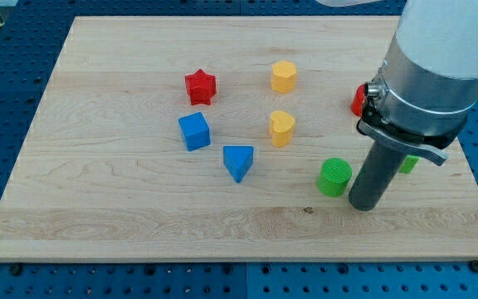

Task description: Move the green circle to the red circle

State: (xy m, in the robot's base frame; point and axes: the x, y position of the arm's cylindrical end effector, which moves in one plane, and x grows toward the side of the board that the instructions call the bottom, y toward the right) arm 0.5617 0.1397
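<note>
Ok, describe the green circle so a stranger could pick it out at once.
Start at the wooden board and go to its lower right, where the dark rod comes down. The green circle stands just to the view's left of my tip. It is a short round cylinder, the only fully visible green block.

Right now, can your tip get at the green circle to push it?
Probably yes. My tip stands just to the view's right of the green circle, with nothing between them; the red circle is mostly hidden behind the arm.
</note>
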